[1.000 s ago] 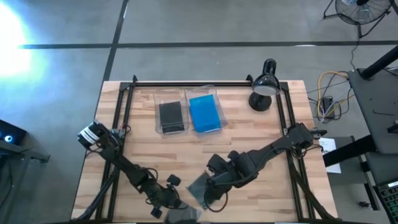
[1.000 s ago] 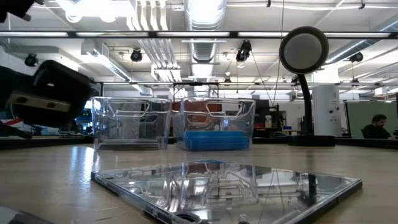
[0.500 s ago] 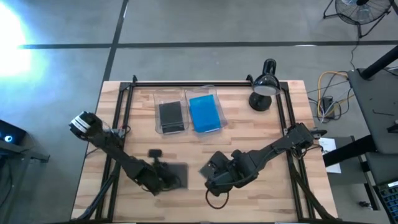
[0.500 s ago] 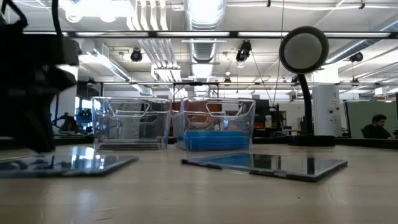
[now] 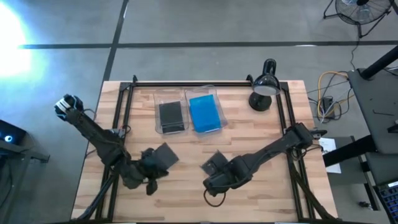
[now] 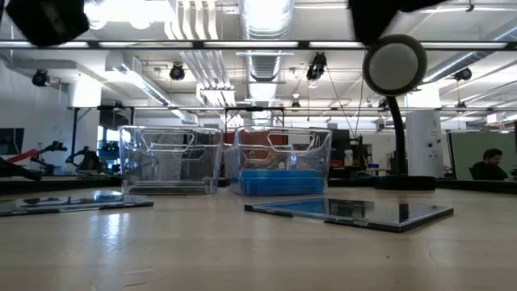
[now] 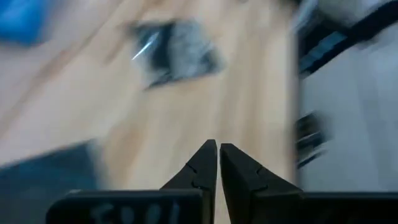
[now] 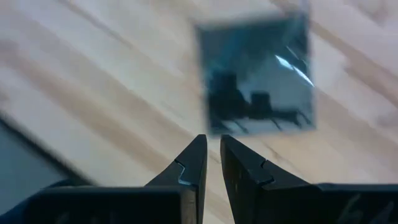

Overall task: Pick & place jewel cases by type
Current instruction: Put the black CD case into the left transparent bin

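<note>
Jewel cases lie in four spots on the wooden surface (image 5: 261,140). At about 9 o'clock from the surface's middle, one dark grey case (image 5: 165,154) lies flat and turned askew, just beside the left claw (image 5: 151,176), which hovers at its 7 o'clock with its fingers (image 7: 205,167) closed together on nothing. At about 5 o'clock from the middle a second dark grey case (image 5: 214,163) lies flat, with the right claw (image 5: 211,182) just at its 6 o'clock; that claw's fingers (image 8: 193,163) stand almost together, only a narrow gap between them, and hold nothing. In the right wrist view this case (image 8: 258,74) shows bare wood all round it. In the low view both loose cases rest flat on the boards, one at 9 o'clock (image 6: 77,202) and one at 3 o'clock (image 6: 355,212).

Farther back, around 12 o'clock, two clear trays sit side by side: the left tray (image 5: 157,109) contains dark grey cases (image 5: 170,115), the right tray (image 5: 217,102) blue cases (image 5: 204,114). A black desk lamp (image 5: 264,85) stands at the far 2 o'clock corner.
</note>
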### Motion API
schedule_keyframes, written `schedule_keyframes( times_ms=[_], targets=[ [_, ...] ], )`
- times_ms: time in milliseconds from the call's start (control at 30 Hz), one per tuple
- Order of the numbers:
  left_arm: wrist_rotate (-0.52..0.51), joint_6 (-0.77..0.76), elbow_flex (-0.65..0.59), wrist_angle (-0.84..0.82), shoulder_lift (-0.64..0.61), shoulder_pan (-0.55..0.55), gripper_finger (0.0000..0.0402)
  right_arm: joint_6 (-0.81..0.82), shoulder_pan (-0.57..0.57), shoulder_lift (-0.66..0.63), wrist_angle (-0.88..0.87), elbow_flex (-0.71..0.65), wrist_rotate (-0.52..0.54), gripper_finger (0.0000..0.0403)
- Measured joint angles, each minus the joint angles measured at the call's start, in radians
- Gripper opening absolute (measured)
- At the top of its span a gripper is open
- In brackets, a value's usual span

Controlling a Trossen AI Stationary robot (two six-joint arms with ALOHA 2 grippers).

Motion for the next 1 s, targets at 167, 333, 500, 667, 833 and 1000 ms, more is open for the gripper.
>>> schedule_keyframes(
  times_ms=[167, 333, 500, 667, 833, 1000],
  targets=[
    [0.050, 0.146, -0.001, 0.283, 0.089, 0.033, 0.0003, 0.217, 0.025, -0.056, 0.085, -0.202, -0.130, 0.0042],
    [0.252, 0.204, 0.021, 0.289, 0.196, 0.182, 0.0003, 0.674, 0.102, -0.150, 0.316, -0.411, -0.021, 0.0043],
    [0.399, 0.281, 0.024, 0.312, 0.273, 0.404, 0.0004, 0.861, 0.161, -0.169, 0.496, -0.528, 0.071, 0.0046],
    [0.506, 0.354, 0.051, 0.320, 0.309, 0.539, 0.0048, 0.859, 0.159, -0.166, 0.508, -0.557, 0.053, 0.0088],
    [0.644, 0.357, 0.120, 0.327, 0.401, 0.640, 0.0128, 0.843, 0.177, -0.183, 0.569, -0.598, 0.008, 0.0163],
    [0.752, 0.341, 0.224, 0.320, 0.575, 0.675, 0.0172, 0.879, 0.202, -0.190, 0.632, -0.672, 0.008, 0.0221]
  ],
)
